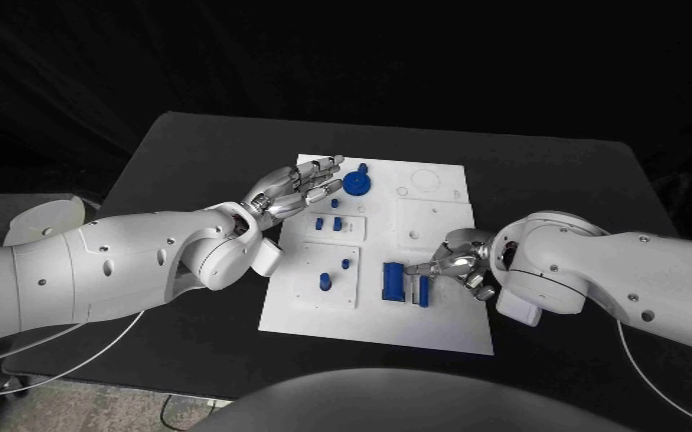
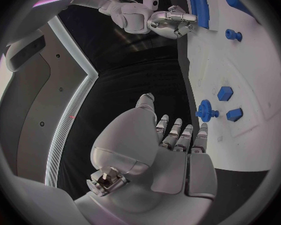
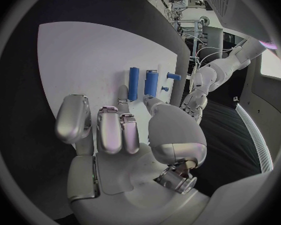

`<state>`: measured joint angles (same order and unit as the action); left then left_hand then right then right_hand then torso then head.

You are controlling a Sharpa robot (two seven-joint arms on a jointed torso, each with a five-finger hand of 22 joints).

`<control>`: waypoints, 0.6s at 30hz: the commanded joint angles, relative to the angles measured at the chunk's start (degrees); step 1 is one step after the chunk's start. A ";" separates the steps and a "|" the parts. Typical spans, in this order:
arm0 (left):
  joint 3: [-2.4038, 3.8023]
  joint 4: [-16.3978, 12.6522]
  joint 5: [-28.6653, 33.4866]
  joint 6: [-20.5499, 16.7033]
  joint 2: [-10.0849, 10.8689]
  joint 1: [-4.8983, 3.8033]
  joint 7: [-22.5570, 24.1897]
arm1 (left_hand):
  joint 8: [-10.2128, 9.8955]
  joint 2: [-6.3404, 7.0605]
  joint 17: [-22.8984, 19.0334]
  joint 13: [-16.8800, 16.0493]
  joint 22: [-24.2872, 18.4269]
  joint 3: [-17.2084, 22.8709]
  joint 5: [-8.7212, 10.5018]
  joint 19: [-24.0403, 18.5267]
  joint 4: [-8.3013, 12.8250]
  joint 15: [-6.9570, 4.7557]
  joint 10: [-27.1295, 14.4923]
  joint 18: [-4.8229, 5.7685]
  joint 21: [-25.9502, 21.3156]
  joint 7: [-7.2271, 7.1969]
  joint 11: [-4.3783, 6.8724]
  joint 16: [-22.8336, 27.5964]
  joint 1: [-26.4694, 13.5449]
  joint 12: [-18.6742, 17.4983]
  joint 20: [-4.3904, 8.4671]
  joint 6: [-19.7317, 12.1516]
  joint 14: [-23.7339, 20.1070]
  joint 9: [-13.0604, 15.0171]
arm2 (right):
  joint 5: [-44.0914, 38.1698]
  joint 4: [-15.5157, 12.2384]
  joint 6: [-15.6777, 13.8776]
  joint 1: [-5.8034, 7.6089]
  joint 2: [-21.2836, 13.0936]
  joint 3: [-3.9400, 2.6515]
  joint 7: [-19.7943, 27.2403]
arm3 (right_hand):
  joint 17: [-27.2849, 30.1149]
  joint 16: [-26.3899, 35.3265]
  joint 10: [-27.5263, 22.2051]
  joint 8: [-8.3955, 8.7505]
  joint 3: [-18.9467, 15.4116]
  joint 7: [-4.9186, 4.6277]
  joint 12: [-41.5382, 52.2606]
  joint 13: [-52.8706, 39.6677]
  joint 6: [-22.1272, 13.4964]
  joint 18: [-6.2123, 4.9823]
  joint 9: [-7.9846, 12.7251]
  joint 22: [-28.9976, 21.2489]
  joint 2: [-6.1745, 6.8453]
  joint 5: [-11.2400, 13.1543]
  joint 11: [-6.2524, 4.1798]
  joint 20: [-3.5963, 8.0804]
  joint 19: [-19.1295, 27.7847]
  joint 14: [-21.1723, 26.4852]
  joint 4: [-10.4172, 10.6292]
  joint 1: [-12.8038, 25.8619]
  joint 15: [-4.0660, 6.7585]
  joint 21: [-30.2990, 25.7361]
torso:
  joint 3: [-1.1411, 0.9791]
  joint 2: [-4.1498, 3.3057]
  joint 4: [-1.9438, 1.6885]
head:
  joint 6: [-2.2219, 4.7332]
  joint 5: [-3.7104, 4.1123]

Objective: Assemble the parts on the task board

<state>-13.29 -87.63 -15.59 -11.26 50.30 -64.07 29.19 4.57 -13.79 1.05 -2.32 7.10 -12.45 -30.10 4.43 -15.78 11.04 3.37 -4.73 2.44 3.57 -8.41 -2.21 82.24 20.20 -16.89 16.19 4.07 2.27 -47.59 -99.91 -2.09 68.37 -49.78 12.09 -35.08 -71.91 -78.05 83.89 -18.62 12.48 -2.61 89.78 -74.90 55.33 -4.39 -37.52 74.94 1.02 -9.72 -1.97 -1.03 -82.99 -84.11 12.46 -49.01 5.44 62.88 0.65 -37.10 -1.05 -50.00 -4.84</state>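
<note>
Task board (image 1: 433,242) lying mid-bench. Left hand (image 1: 296,190) hovering over its far-left corner, fingers apart, holding nothing, near the blue gear (image 1: 356,185). Right hand (image 1: 459,264) hovering beside blue bars (image 1: 392,281) near-right; its grip cannot be told.

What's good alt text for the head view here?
A white task board lies on a black table, with small blue parts on it. The left hand hovers open over its far left corner; the right hand reaches its near right edge.
</note>
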 commanded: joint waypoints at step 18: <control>0.03 0.11 -0.02 1.31 -0.11 0.10 0.08 | 0.47 0.09 0.08 -0.07 -0.13 0.68 -0.90 0.17 0.43 0.03 0.04 0.72 0.12 0.51 0.03 -0.34 1.19 0.44 0.01 0.22 0.23 0.08 | -0.49 -0.35 -0.80 -0.10 -0.90 0.05 -0.57 | -0.78 -0.35 6.11 -10.13 -6.41 2.17 0.22 -15.10 2.02 -0.42 -10.39 8.72 -2.38 2.85 -1.52 1.14 -0.47 -2.95 4.07 2.13 1.20 1.00 | 0.01 -0.04 0.00 | 0.00 -0.14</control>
<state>-13.29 -87.48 -15.59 -11.19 50.28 -64.05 28.92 4.78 -13.57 1.04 -2.32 7.03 -12.05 -30.73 4.43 -15.38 11.04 3.37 -4.76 2.44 3.77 -8.41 -2.21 82.93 20.43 -16.89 16.39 4.07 2.26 -47.68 -100.22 -2.68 68.30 -50.64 12.14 -35.24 -72.66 -78.05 83.99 -28.57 6.29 -0.38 89.78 -74.90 57.70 -4.39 -47.64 74.92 -0.90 -6.76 -3.13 -0.28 -83.32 -83.92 16.52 -46.90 6.28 63.57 0.63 -37.11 -1.02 -50.00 -5.02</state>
